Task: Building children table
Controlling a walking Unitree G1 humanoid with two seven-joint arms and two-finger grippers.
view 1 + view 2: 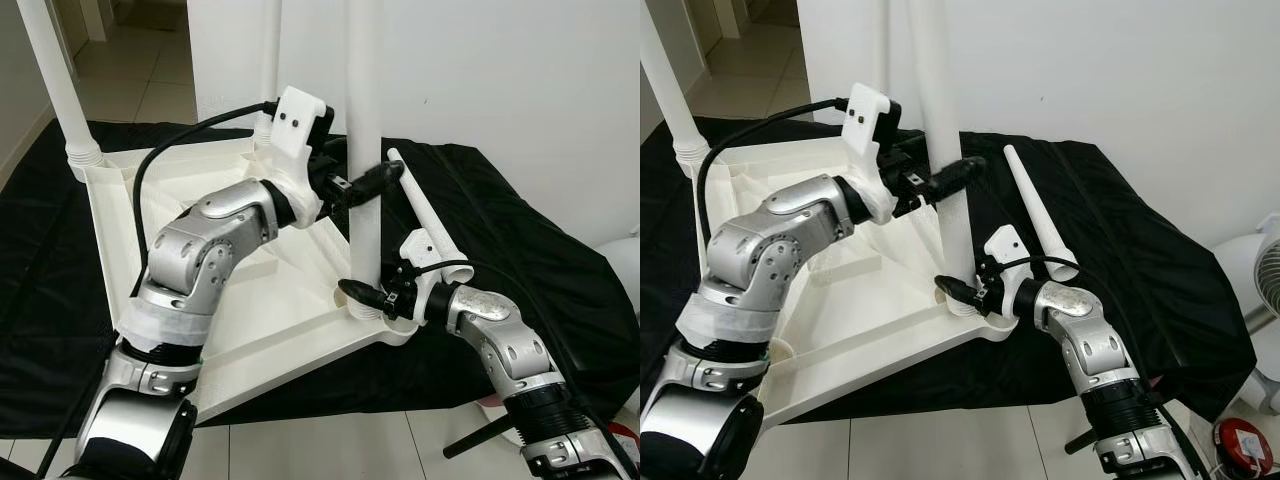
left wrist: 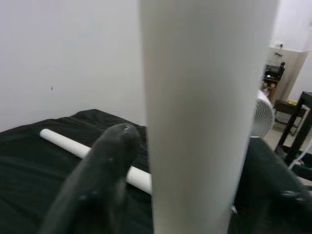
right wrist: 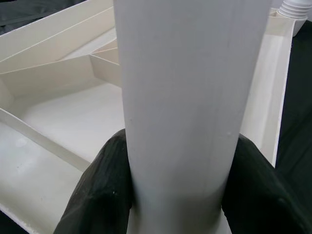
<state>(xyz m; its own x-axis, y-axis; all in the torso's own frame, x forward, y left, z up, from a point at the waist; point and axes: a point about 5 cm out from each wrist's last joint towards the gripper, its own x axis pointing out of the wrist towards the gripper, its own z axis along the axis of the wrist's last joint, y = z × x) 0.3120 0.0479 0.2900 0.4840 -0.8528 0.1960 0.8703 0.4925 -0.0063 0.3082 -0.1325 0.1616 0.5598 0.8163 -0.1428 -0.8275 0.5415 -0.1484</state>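
- The upright leg (image 1: 364, 150) runs out past the top edge in both eye views, so its upper end is not seen.
- The corner socket under that leg is partly covered by the right tool (image 1: 372, 296), whose fingers (image 3: 97, 190) close round the leg's base; the joint itself can be made out.
- The left tool (image 1: 362, 183) stands open round the leg higher up; its far finger is hidden behind the leg in the eye views, and its near finger (image 2: 100, 180) is blurred in the left wrist view.
- The loose leg (image 1: 1038, 215) on the black cloth (image 1: 1120, 250) has its wide end partly hidden behind the right arm's wrist housing.
- The upturned desk top (image 1: 250, 300) is partly covered by the left arm.
- A second standing leg (image 1: 60, 85) is cut off at the top.
- A white fan (image 1: 1265, 265) is cut by the picture's edge.
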